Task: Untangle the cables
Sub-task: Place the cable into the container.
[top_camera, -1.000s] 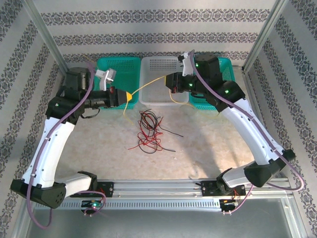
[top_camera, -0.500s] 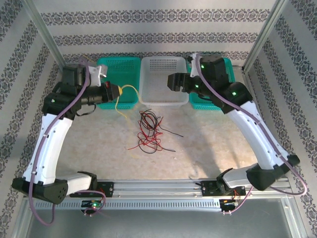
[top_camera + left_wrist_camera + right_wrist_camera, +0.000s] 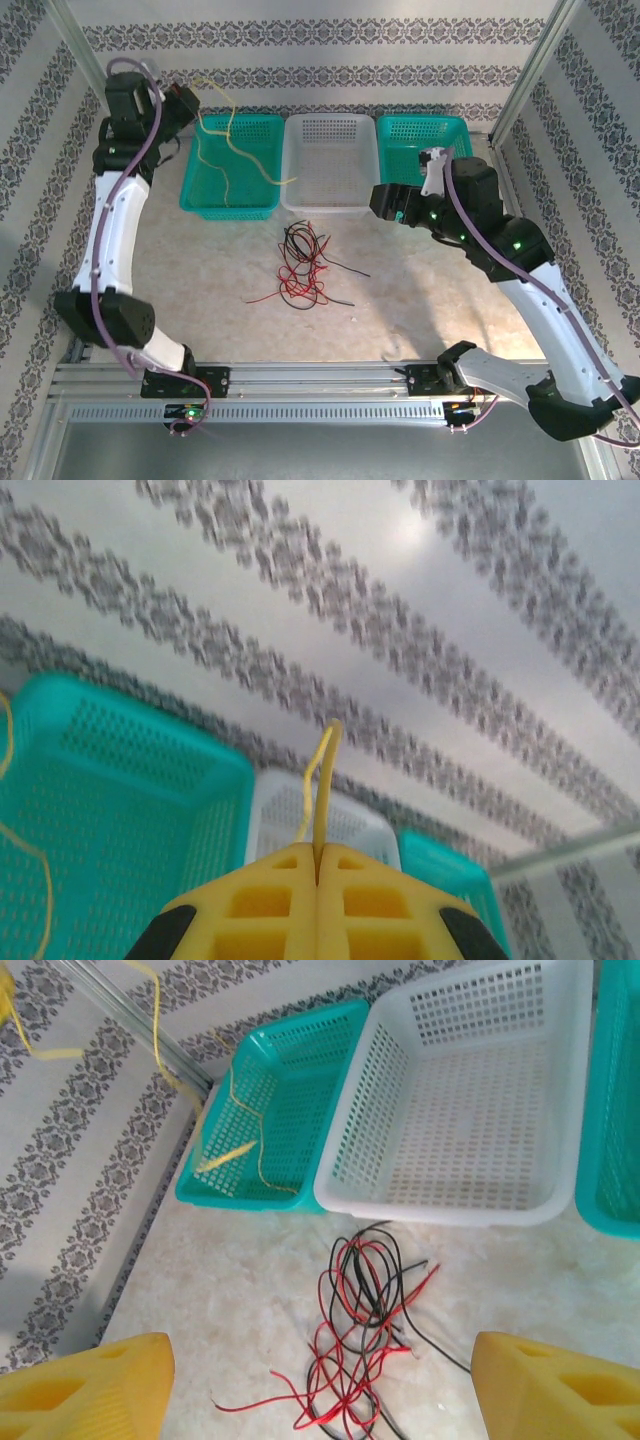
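— Yellow thin cable [image 3: 228, 150], pinched in the closed left gripper [image 3: 186, 98], dangles into the teal plastic basket [image 3: 262, 205]; right gripper [image 3: 380, 202] wide, empty.
— Risk: snagging the mesh; red-black cables [image 3: 300, 268] lie tangled on the tabletop [image 3: 430, 290].

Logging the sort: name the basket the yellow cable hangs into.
The left teal plastic basket: the thin yellow cable dangles into it. The white basket and right teal basket are empty.

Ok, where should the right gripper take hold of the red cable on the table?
Grip the red cable at its loose end, trailing left out of the tangle. It lies flat on the table, apart from the black cable, so the open right gripper should probably come straight down from above, jaws across the wire.
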